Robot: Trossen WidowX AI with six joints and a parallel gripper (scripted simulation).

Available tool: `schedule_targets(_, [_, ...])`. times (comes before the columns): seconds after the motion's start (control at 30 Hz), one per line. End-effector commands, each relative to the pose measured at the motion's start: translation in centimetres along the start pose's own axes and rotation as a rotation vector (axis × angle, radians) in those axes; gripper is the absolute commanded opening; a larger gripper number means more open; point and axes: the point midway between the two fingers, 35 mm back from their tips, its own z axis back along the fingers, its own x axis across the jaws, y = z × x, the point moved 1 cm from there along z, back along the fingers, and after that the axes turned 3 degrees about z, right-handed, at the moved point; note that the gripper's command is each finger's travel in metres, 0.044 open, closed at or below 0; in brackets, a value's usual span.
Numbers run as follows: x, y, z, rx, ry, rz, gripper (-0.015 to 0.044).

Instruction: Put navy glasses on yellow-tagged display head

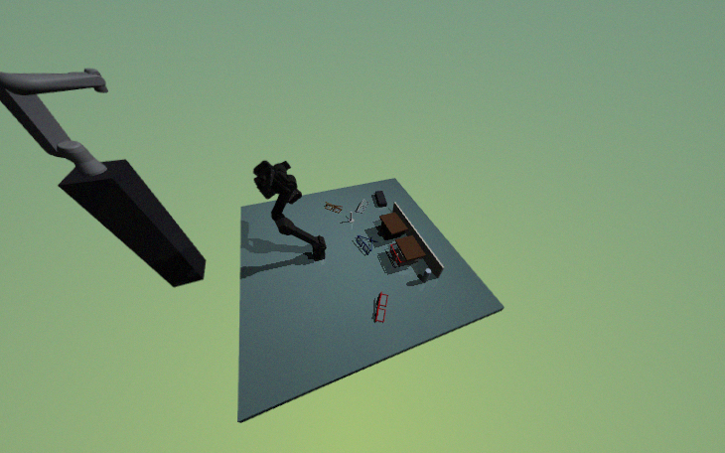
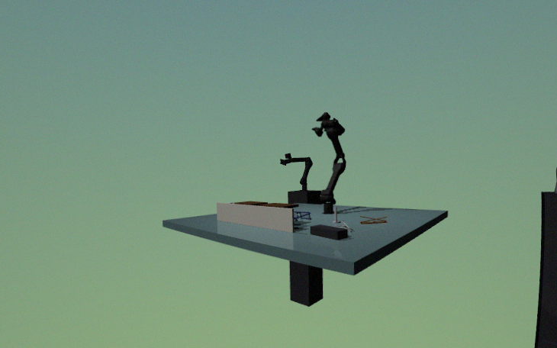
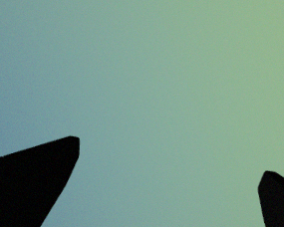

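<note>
Pincer (image 1: 264,179) (image 2: 317,124) (image 3: 169,164) gapes wide, empty; from above, spindly navy glasses (image 1: 362,245) (image 2: 302,212) lie three o'clock of the black base (image 1: 319,255) (image 2: 328,208).

- ok so the arm (image 1: 298,231) (image 2: 336,172) was black pretty much all over
- slim links, with chunkier, kinda angular lumps at the joints
- stubby dark base (image 1: 316,255) (image 2: 328,208) at the bottom
- gripper (image 1: 258,179) (image 2: 315,124) (image 3: 169,164) was black too, bulkier than the links
- its two fingers (image 1: 262,167) (image 2: 323,116) were wedge-shaped, narrowing to blunt, clipped-looking tips
- finer surface detail was too dark to tell
</note>
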Motion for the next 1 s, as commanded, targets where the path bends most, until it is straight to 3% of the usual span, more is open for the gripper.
schedule_targets(0.0, [0.0, 0.0, 0.0, 0.000, 0.000, 0.000, 0.0426])
schedule_targets(0.23, [0.0, 0.0, 0.0, 0.000, 0.000, 0.000, 0.0440])
schedule_targets(0.53, [-1.9, 9.2, 0.7, 0.127, -0.157, 0.258, 0.0204])
schedule_targets(0.97, [-9.5, 22.0, 3.3, 0.447, -0.306, 0.581, 0.0200])
